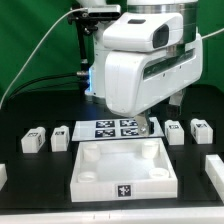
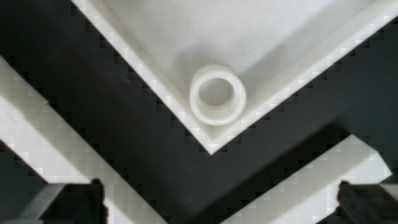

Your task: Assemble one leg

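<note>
The white tray-like piece (image 1: 88, 176) lies at the front middle of the black table. My gripper (image 1: 148, 127) hangs over its near corner on the exterior view's right. In the wrist view that corner's round socket (image 2: 215, 95) sits centred ahead of my gripper (image 2: 217, 200). Both dark fingertips (image 2: 68, 200) stand wide apart with nothing between them. Small white legs with marker tags lie on the table: two at the exterior view's left (image 1: 35, 141) (image 1: 61, 137) and two at its right (image 1: 175, 131) (image 1: 201, 130). None is held.
The marker board (image 1: 112, 127) lies just behind the tray, partly under the arm. Another white part (image 1: 216, 170) lies at the exterior view's right edge, and one (image 1: 2, 172) at its left edge. A green curtain closes the back.
</note>
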You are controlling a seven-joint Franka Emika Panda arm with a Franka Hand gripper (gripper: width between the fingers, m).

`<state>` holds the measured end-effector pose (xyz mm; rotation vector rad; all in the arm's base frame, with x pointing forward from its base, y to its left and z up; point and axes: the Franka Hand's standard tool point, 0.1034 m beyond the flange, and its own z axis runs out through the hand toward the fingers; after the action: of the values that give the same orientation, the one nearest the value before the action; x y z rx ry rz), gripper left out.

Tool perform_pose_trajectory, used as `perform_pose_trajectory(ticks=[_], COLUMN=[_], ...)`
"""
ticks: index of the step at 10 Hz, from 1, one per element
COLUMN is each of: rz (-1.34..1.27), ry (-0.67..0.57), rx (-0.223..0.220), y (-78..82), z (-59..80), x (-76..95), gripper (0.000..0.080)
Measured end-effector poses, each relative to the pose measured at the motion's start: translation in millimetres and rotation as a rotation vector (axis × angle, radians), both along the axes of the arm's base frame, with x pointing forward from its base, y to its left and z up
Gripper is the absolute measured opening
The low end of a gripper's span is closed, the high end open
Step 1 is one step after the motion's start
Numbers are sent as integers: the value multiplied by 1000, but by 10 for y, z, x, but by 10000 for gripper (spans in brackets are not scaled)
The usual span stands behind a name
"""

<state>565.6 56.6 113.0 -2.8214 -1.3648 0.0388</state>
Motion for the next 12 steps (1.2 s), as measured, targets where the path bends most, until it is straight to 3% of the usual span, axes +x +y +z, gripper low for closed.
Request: perform_pose_trajectory(ticks=[6, 7, 9, 11, 12], rz=[43, 91, 326, 608, 660], ry=[1, -9, 4, 5, 15], rx=[1, 3, 5, 15, 23], y=[-4, -40, -191, -482, -572], z=[-5, -36, -110, -289, -388], x=[-5, -115, -555, -1040, -1180], gripper=[650, 650, 650, 650, 650])
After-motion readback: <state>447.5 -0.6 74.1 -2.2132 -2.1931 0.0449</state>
